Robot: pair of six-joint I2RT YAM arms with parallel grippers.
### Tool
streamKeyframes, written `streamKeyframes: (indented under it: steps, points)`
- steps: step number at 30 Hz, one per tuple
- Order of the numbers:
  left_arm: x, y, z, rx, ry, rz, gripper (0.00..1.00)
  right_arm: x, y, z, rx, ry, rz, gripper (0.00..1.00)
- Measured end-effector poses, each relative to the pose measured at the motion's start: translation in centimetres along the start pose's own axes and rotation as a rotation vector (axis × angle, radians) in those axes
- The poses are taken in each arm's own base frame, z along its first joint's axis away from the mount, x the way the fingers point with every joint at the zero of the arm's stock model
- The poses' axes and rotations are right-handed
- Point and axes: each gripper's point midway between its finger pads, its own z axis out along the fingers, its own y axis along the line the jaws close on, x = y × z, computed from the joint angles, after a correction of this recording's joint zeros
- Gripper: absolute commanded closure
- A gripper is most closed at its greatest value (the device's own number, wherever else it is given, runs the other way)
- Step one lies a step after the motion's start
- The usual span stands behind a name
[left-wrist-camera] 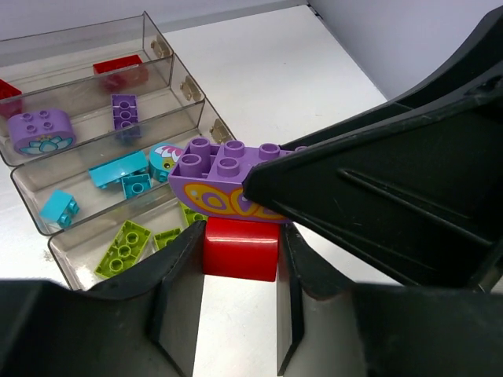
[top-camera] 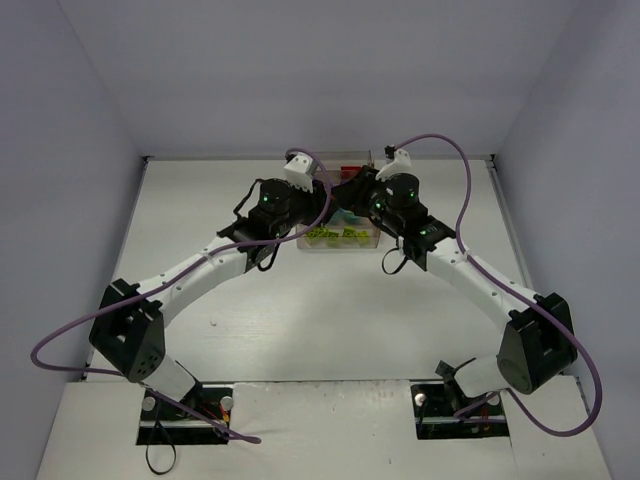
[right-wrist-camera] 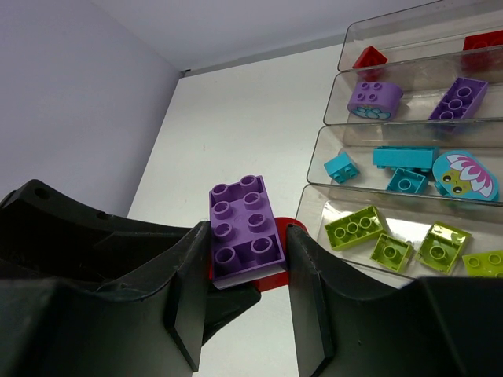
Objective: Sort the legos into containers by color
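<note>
Now my left hand (left-wrist-camera: pixel 240 271) is clamped on the red brick (left-wrist-camera: pixel 240 243), my right hand (right-wrist-camera: pixel 245 259) on the purple brick (right-wrist-camera: pixel 242 216) above; likely rigid, light, slick plastic, best gripped on flat sides.

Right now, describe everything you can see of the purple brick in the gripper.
The purple brick is glossy plastic, with two rows of round studs on top and a yellow-orange pattern on its side. It sits studs-up on a red brick. The right gripper clamps its sides; the left gripper clamps the red one.
</note>
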Motion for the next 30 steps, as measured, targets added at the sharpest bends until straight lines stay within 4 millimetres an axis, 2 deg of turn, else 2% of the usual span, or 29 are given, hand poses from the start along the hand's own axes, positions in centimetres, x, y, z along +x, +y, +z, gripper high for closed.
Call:
streamKeyframes:
  steps: [3, 7, 16, 25, 27, 30]
  points:
    - [0.0, 0.0, 0.0, 0.001, -0.003, -0.001, 0.87, 0.0, 0.0, 0.0, 0.000, 0.000, 0.000, 1.00]
    - [0.4, 0.1, 0.1, 0.004, -0.011, 0.000, 0.91, 0.1, -0.1, 0.0, 0.003, 0.005, -0.008, 1.00]
    - [1.8, 0.6, -0.6, 0.007, -0.019, 0.003, 0.91, 1.4, -0.6, -0.1, 0.010, 0.057, -0.025, 1.00]
    - [3.7, 1.7, -1.8, -0.019, 0.000, 0.045, 0.91, 3.7, -0.3, 0.6, -0.036, 0.146, -0.039, 1.00]
    - [4.2, 1.8, -2.0, -0.020, 0.013, 0.060, 0.91, 3.5, -0.3, 0.8, -0.039, 0.146, -0.055, 1.00]
    - [5.1, 2.2, -2.3, -0.027, 0.039, 0.073, 0.91, 2.1, -0.5, 1.0, -0.038, 0.115, -0.082, 1.00]
